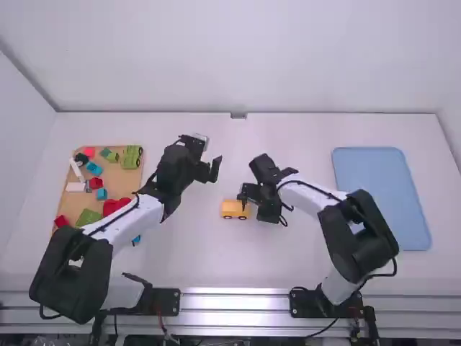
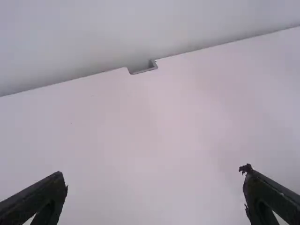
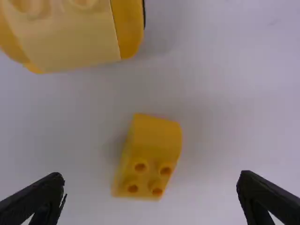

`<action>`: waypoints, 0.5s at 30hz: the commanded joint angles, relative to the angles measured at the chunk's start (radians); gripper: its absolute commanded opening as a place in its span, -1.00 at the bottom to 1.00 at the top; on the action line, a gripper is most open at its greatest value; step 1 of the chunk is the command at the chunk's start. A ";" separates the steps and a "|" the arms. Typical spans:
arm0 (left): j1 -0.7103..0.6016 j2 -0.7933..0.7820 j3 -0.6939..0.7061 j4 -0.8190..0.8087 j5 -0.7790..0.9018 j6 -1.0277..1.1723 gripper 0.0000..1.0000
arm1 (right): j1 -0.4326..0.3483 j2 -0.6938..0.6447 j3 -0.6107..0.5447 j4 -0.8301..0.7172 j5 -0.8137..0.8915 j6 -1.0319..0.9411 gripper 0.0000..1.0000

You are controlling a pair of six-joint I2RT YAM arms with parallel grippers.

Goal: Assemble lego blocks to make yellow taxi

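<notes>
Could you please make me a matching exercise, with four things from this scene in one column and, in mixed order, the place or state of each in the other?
Things
1. Small yellow studded block
2. Larger yellow toy vehicle
3. Light-blue rectangular tray
4. Tan tray of multicoloured blocks

Places and states
A. At the left side of the white table
B. Standing wheels-down near the small yellow studded block
C. At the right side of the white table
D. Ungripped, framed by the open fingers of the right gripper

Right pairs: 1-D, 2-B, 3-C, 4-A
</notes>
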 commanded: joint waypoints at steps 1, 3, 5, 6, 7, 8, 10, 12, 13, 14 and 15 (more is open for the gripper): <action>-0.001 -0.001 0.014 -0.006 -0.063 0.004 0.98 | -0.019 -0.127 0.071 -0.031 -0.103 0.026 0.97; -0.001 -0.001 0.014 -0.020 -0.114 0.004 0.98 | -0.050 -0.187 0.072 -0.055 -0.195 0.001 0.96; -0.002 -0.001 0.014 -0.080 -0.154 0.003 0.98 | -0.127 -0.272 0.041 -0.075 -0.371 -0.054 0.97; -0.001 -0.001 0.014 -0.095 -0.151 0.003 0.98 | -0.152 -0.288 0.028 -0.071 -0.419 -0.070 0.96; 0.000 -0.001 0.014 -0.108 -0.137 0.002 0.98 | -0.179 -0.299 0.013 -0.061 -0.472 -0.080 0.97; -0.002 -0.001 0.013 -0.119 -0.097 0.010 0.98 | -0.217 -0.305 -0.013 -0.037 -0.545 -0.082 0.96; 0.000 -0.001 0.011 -0.112 -0.002 0.113 0.99 | -0.297 -0.305 -0.094 0.051 -0.688 -0.082 0.96; 0.005 0.001 0.011 -0.111 0.150 0.298 0.96 | -0.341 -0.305 -0.168 0.137 -0.759 -0.082 0.96; 0.005 0.005 0.011 -0.116 0.246 0.406 0.98 | -0.363 -0.305 -0.221 0.204 -0.795 -0.082 0.97; 0.005 0.015 0.011 -0.117 0.349 0.490 0.98 | -0.389 -0.305 -0.294 0.310 -0.828 -0.082 0.96; 0.005 0.016 0.012 -0.118 0.357 0.498 0.98 | -0.393 -0.305 -0.303 0.324 -0.832 -0.081 0.97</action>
